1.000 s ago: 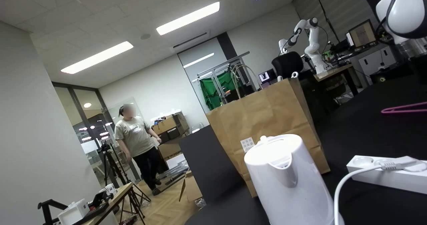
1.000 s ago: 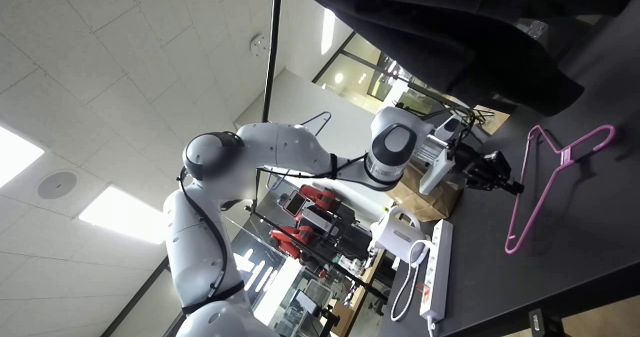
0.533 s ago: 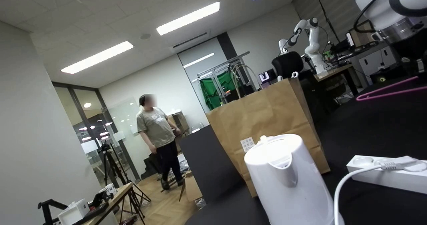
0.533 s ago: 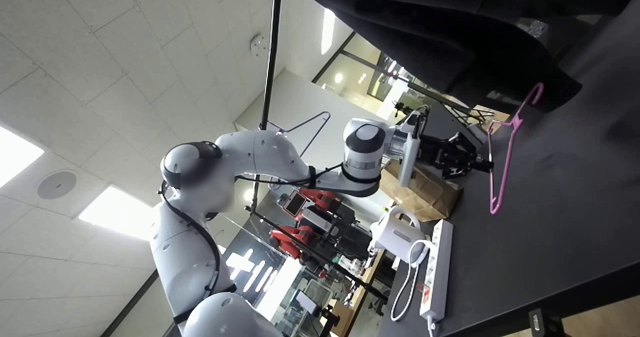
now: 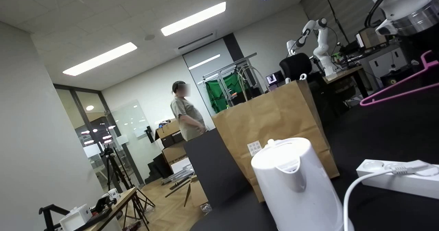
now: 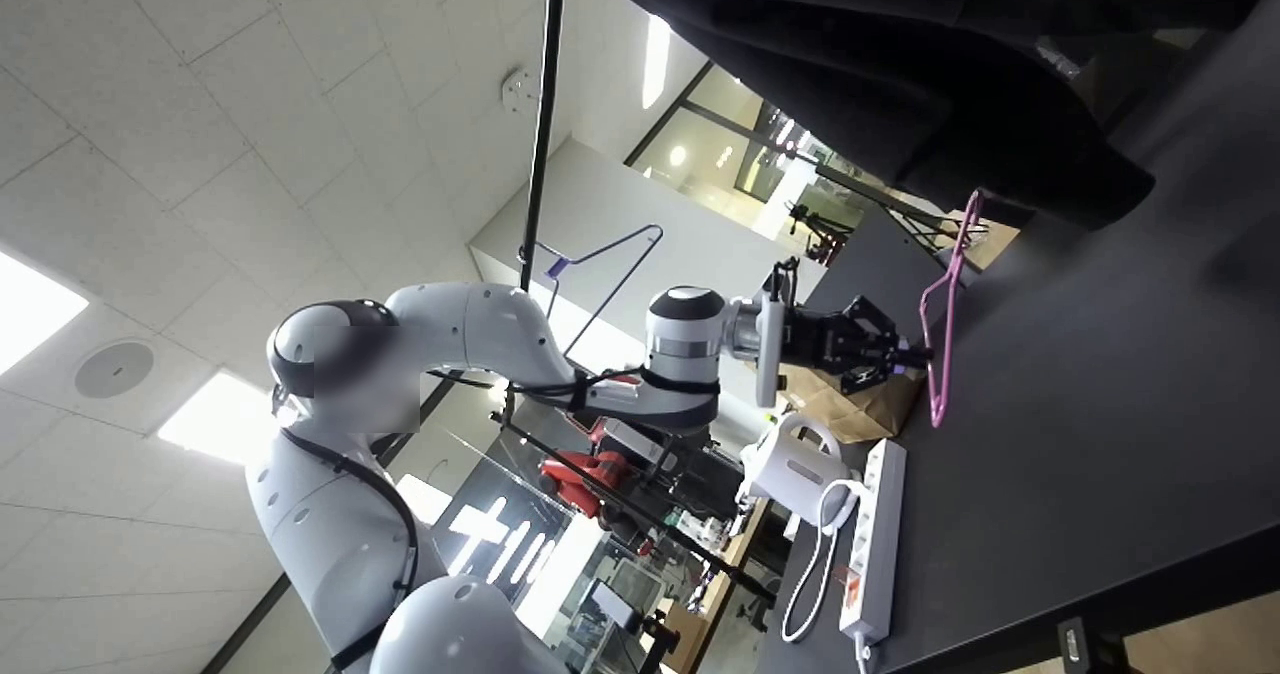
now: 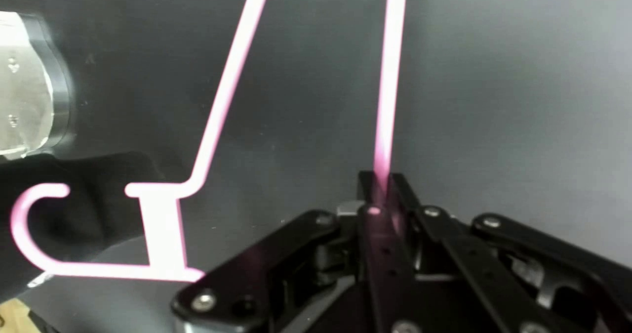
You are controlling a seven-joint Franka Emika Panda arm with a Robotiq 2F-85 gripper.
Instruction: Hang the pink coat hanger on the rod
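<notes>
The pink coat hanger (image 6: 947, 354) is held above the black table, with its hook end toward the dark cloth. In an exterior view (image 5: 430, 65) only part of it shows at the right edge. My gripper (image 6: 926, 357) is shut on the hanger's straight bottom bar. In the wrist view the bar runs between the gripper's (image 7: 382, 187) fingertips, and the hanger's neck and hook (image 7: 163, 231) lie to the left. The dark rod (image 6: 545, 104) is well away from the gripper, beyond the arm in the picture. A purple hanger (image 6: 615, 244) hangs on it.
A brown paper bag (image 6: 850, 399), a white kettle (image 6: 795, 469) and a white power strip (image 6: 872, 544) with a cable stand on the table near the gripper. A large dark garment (image 6: 900, 94) hangs close to the pink hook. A person (image 5: 188, 116) is in the background.
My gripper has carried the pink hanger up from the table, toward the paper bag side, and the hanger has turned more edge-on. The person has walked toward the bag's side of the picture.
</notes>
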